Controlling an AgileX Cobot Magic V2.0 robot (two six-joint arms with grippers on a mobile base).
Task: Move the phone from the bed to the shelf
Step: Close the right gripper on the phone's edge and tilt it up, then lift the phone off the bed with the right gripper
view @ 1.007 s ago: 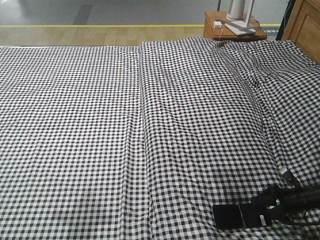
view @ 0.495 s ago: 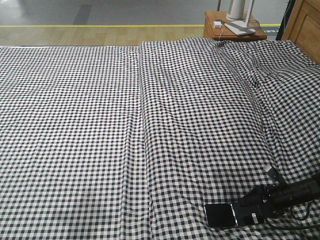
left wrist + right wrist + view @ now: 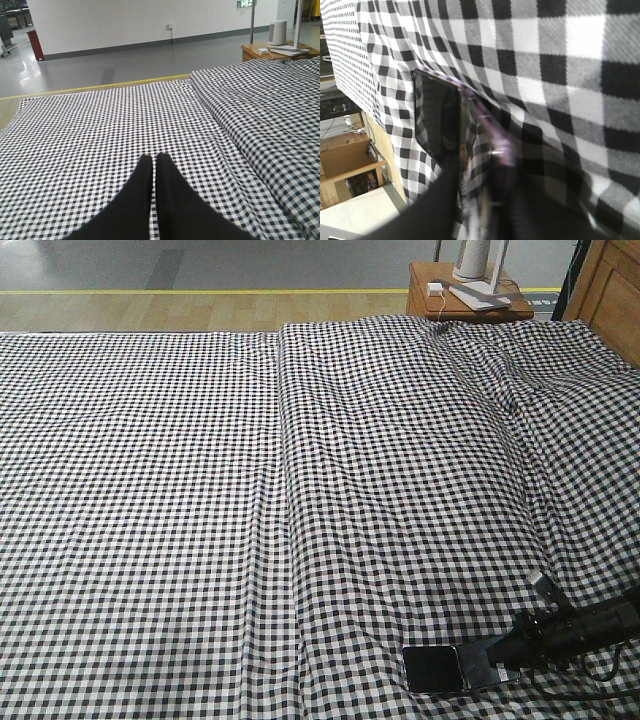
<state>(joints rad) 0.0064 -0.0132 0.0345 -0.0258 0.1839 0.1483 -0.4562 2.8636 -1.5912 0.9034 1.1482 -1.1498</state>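
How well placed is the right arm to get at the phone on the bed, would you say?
Probably yes. The right gripper is at the phone, and the wrist view shows its fingers seemingly closed on either side of its edge. Nothing else lies on the bed nearby.

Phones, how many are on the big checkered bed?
1. The phone lies on the bed, low on the right in the front view, its end between the right gripper's fingers. None shows elsewhere, though folds could hide one.

Front view overlooks bed (image 3: pixel 150 490); wrist views skim it, right closest.
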